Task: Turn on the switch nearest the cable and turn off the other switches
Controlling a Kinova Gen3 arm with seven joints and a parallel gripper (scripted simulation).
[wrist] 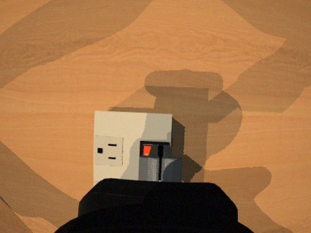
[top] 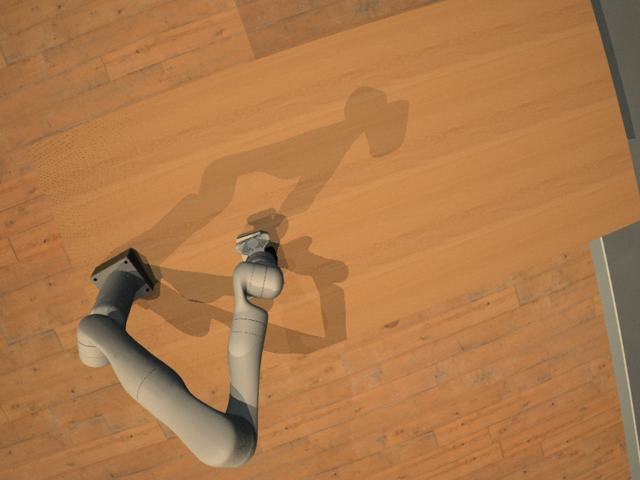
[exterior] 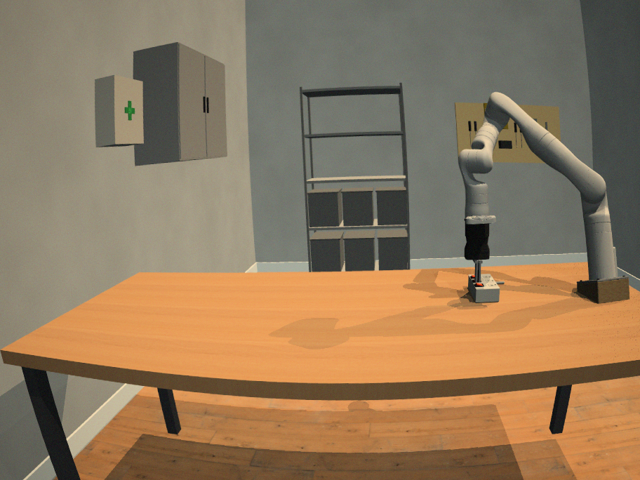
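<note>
The power strip [exterior: 483, 290] is a small grey-white block lying flat on the table, right way up, with red switches on top. In the wrist view [wrist: 133, 148] its end shows one socket and one red switch [wrist: 147, 150]; the rest is hidden under my wrist. My gripper [wrist: 159, 157] is shut and empty, pointing straight down, with its fingertips touching the strip's top by that red switch. In the side view the gripper [exterior: 478, 276] stands on the strip's left part. In the overhead view the arm [top: 257, 251] covers the strip.
The arm's base [exterior: 602, 289] is mounted on the table to the right of the strip. A thin cable runs from the strip toward the base. A shelf unit [exterior: 355, 178] and wall cabinets stand behind the table, far off.
</note>
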